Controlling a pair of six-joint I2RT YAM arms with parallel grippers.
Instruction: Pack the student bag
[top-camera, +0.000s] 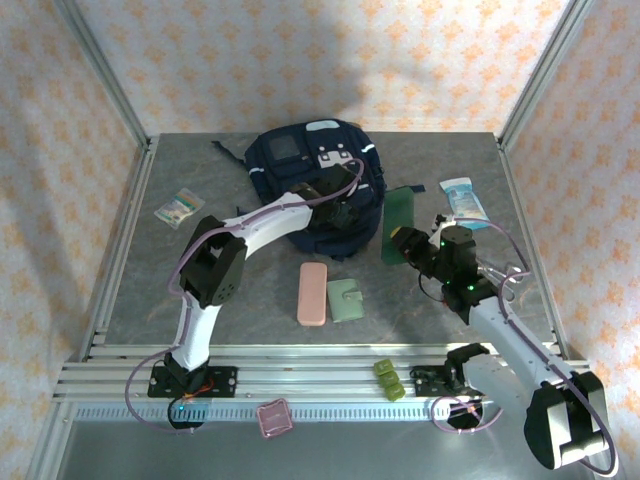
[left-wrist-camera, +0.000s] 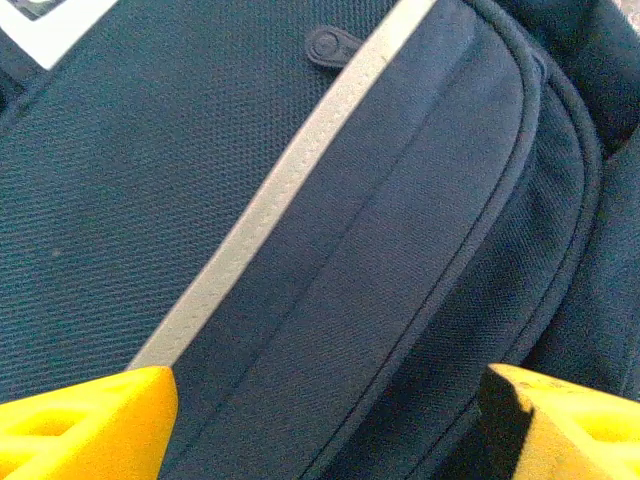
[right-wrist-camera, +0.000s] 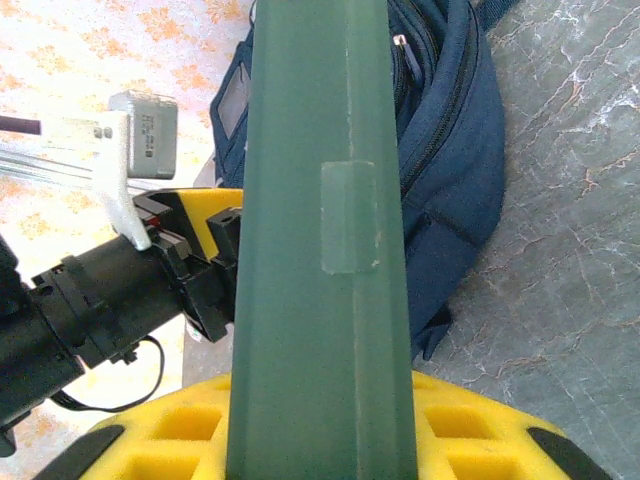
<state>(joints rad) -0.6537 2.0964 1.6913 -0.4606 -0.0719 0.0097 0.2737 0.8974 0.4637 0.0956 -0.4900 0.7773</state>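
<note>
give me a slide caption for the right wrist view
Right gripper holds a flat dark-green rectangular item beside the navy-blue fabric backpack.

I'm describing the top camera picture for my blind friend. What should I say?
The left gripper is open above the navy student bag, while the right gripper holds a green book beside it. A pink case and green wallet lie on the grey table nearer the arms.
</note>
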